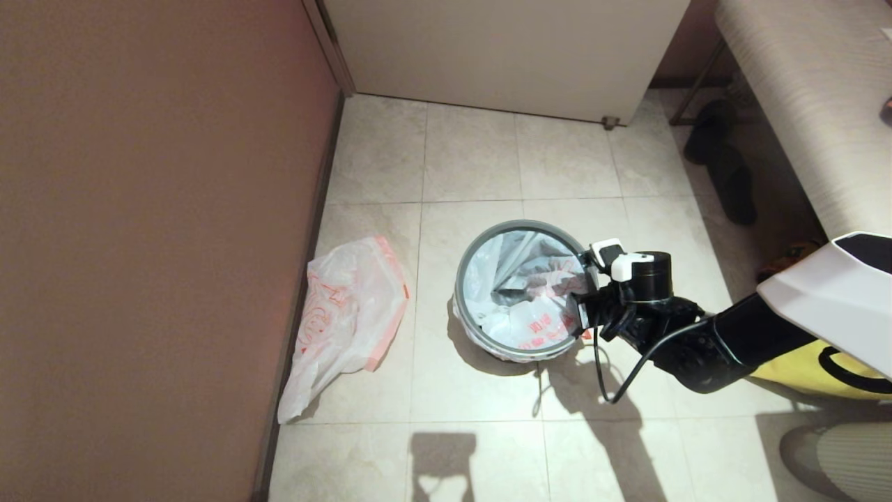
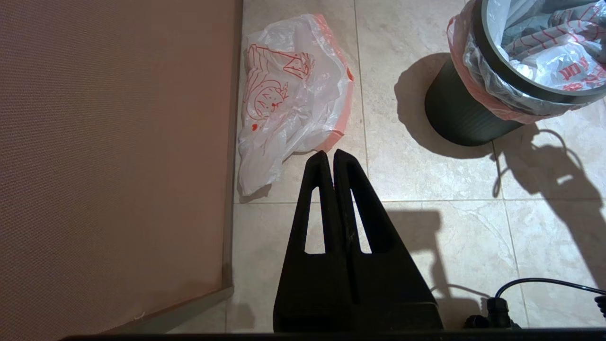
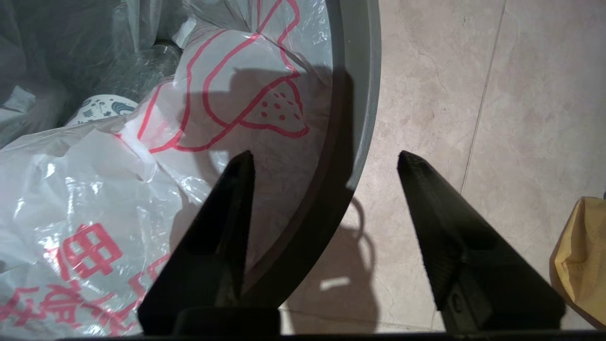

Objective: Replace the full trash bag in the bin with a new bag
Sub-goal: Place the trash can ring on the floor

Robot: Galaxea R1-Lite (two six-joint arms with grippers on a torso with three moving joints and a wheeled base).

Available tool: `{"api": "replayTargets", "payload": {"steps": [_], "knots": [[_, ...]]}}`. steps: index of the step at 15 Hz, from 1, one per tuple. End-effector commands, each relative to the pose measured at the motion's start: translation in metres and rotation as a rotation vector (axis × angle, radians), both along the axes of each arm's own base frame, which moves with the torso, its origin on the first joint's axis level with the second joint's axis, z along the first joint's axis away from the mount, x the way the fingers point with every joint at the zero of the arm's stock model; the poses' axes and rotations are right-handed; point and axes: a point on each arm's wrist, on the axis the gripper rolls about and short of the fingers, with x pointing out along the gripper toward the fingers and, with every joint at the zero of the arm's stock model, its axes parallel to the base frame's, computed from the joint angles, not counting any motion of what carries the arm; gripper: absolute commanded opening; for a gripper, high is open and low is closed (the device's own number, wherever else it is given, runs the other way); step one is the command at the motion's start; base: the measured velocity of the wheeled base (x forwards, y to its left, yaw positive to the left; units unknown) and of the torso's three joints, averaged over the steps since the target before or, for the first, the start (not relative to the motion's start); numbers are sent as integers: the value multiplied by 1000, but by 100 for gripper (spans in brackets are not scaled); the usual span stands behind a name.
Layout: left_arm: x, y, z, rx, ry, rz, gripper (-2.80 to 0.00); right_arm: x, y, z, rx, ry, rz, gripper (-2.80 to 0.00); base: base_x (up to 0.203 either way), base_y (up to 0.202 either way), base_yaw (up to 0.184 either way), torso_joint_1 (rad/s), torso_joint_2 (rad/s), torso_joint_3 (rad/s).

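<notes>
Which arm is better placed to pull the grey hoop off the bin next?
Probably the right. The right gripper is open, one finger inside and one outside the grey hoop of the bin. The left gripper is shut, away from it.

The bin [image 1: 463, 275] hides its black wall under the grey hoop from the head view. At three o'clock of the rim, the right pincer [image 1: 584, 300] covers part of the full trash bag [image 1: 529, 317]. Red lettering there is too crumpled to read. At four o'clock, a yellow thing [image 1: 801, 369] sits behind the arm, unidentifiable.
</notes>
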Motion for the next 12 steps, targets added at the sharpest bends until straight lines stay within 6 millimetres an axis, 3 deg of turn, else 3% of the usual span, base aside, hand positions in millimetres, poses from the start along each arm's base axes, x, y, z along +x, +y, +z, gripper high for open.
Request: {"api": "replayTargets", "payload": {"steps": [1, 4, 10, 12], "knots": [[0, 0, 0, -1, 0, 1, -280, 7, 1, -10, -6, 9, -6, -280, 0, 0, 0, 0, 0, 0], [0, 0, 0, -1, 0, 1, -280, 6, 4, -4, -2, -5, 1, -280, 0, 0, 0, 0, 0, 0], [0, 0, 0, -1, 0, 1, -280, -24, 15, 54, 16, -77, 20, -280, 0, 0, 0, 0, 0, 0], [0, 0, 0, -1, 0, 1, -280, -30, 18, 60, 7, -71, 15, -280, 0, 0, 0, 0, 0, 0]]}}
